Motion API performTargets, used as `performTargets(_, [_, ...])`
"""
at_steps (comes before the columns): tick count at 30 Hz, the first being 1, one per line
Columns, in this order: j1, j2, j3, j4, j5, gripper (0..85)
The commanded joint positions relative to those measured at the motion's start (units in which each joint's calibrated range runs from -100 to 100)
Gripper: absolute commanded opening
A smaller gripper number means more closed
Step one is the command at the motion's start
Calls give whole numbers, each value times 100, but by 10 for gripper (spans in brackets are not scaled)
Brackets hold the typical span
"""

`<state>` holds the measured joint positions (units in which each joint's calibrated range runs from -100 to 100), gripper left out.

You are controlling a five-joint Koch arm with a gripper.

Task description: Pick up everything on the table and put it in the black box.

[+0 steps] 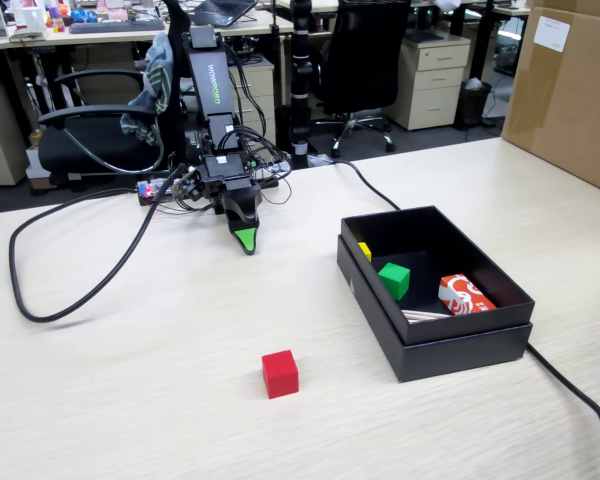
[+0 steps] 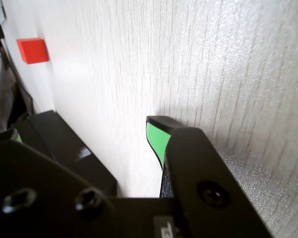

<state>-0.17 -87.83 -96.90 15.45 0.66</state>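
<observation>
The hand (image 1: 246,243) rests low on the counter (image 1: 130,390) near its far edge, empty; green shows on both fingers, set wide apart, so it is open. The red cube (image 1: 280,373) sits toward the near edge. The box (image 1: 460,350), toward the right edge, holds a green cube (image 1: 394,280), a yellow piece (image 1: 365,250) and a red-and-white pack (image 1: 465,296).

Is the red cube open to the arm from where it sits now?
Probably yes: the red cube stands alone on bare table, apart from the black box, with nothing between it and the gripper.
</observation>
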Motion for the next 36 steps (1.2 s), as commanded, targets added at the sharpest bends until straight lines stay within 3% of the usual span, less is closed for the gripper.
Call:
performTargets(1, [-10,68,-57,58,-10,496])
performTargets(36, [0,45,116,41,-5,488])
